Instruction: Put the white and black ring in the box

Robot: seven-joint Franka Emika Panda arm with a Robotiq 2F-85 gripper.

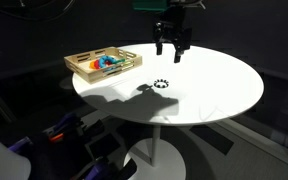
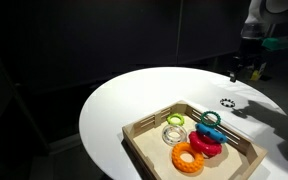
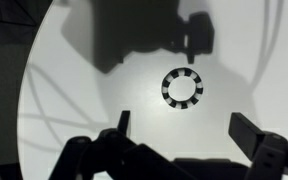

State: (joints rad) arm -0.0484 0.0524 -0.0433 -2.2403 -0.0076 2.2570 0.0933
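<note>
wide-open, empty gripper above white and black ring
lay flat on table, round, no long axis, well apart from box of coloured rings

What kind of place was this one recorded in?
Probably a lab or test space: a lit round white table amid dark surroundings, holding a wooden tray and a black-and-white ring.

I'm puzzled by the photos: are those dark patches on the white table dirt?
Shadows, not dirt. Wrist view: a hard-edged shadow falls on the white table above the ring, and the claw is a dark silhouette. In an exterior view a shadow lies beside the ring. Both exterior views: only the table is lit.
</note>
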